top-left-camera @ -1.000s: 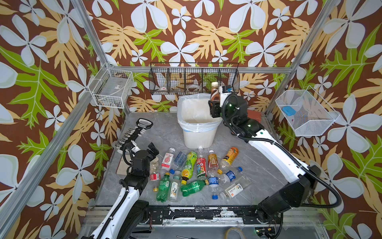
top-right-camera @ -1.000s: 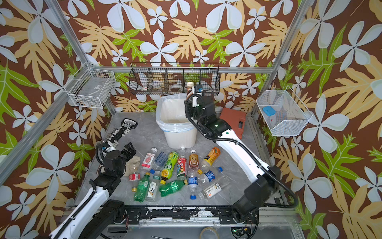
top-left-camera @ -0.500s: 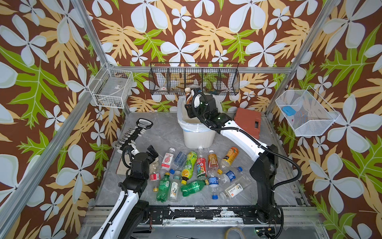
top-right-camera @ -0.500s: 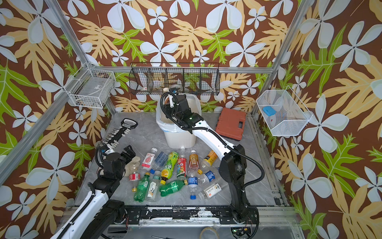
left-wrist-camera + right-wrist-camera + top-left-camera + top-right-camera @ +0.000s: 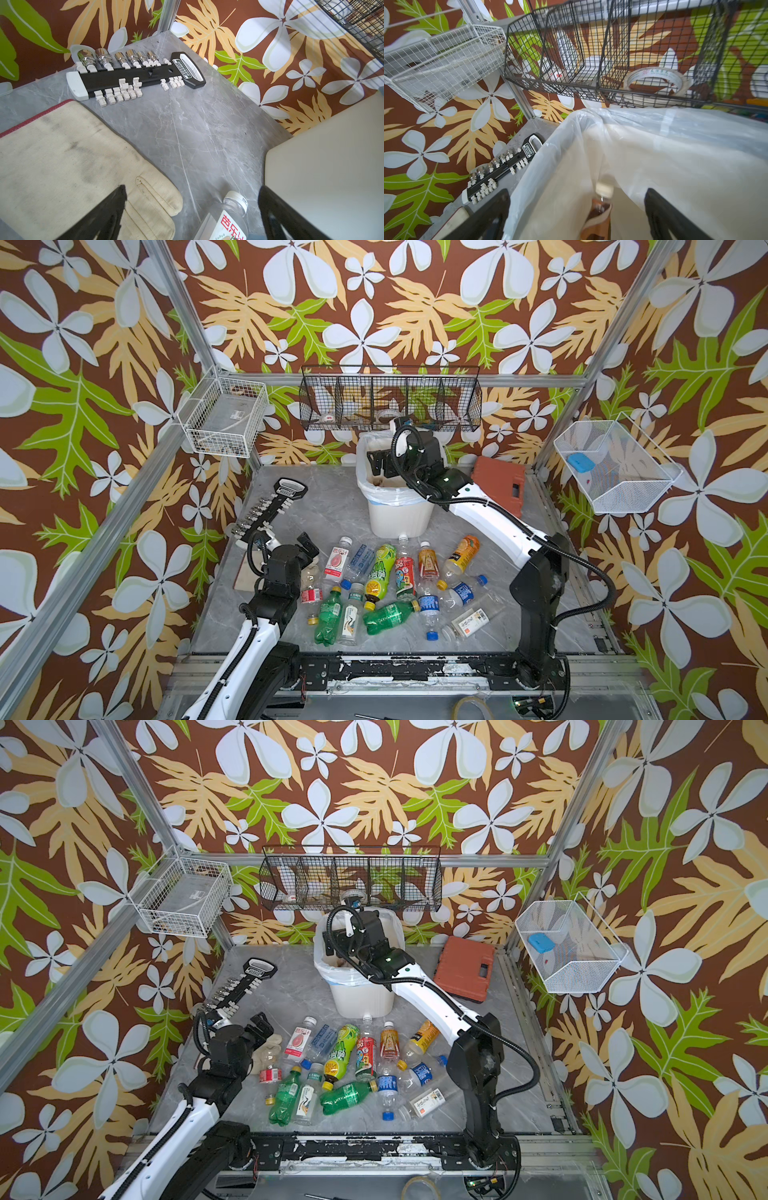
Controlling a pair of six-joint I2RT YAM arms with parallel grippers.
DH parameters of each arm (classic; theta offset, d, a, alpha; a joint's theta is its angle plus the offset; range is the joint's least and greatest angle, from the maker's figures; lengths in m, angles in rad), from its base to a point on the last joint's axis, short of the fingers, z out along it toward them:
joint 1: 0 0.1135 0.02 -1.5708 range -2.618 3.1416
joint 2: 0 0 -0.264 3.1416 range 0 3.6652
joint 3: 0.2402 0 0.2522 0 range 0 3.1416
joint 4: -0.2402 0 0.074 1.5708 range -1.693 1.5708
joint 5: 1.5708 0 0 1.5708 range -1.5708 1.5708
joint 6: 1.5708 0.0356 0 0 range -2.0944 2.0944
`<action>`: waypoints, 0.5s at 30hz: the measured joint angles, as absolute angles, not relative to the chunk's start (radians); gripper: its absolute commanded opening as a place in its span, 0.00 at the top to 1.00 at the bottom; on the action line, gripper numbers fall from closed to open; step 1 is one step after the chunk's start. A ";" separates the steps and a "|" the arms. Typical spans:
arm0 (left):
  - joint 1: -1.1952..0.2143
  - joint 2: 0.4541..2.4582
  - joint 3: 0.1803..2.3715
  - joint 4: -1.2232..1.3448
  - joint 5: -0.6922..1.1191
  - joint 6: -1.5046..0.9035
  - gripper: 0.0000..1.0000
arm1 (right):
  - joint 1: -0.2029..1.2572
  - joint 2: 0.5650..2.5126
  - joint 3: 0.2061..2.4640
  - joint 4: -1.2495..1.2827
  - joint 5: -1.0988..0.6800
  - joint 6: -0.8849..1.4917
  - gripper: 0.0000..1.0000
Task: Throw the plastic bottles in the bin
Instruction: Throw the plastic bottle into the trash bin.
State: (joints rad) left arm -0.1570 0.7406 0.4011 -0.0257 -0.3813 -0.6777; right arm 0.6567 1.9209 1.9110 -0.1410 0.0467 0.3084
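The white bin with its bag liner stands at the back of the table in both top views. My right gripper hangs open over its mouth. In the right wrist view a brown-labelled bottle with a white cap lies free in the liner, between the spread fingers of the right gripper and touching neither. Several plastic bottles lie in a heap in front of the bin. My left gripper is open at the heap's left edge. Between its fingers lies a guava-label bottle.
A socket rail lies at the left and a beige glove under my left gripper. An orange-red tool case sits right of the bin. A black wire basket hangs close above the bin. White wire baskets hang on both side walls.
My right arm swung left from beside the bin to over its mouth. Its gripper opened and let go of the brown bottle, which now lies free in the liner. The left arm barely moved.
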 measured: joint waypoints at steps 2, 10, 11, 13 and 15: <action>-0.157 0.747 0.402 -0.027 -0.374 -0.678 0.00 | 0.656 1.822 1.818 -0.088 0.069 0.299 0.00; -0.156 0.751 0.470 -0.200 -0.305 -0.702 0.02 | 0.567 1.382 1.292 0.117 0.151 0.318 0.00; -0.156 0.752 0.480 -0.234 -0.294 -0.705 0.04 | 0.543 1.341 1.234 0.121 0.164 0.337 0.00; -0.156 0.759 0.498 -0.289 -0.269 -0.717 0.06 | 0.498 1.282 1.142 0.134 0.172 0.369 0.00; -0.156 0.767 0.504 -0.325 -0.250 -0.731 0.08 | 0.470 1.245 1.085 0.131 0.182 0.390 0.01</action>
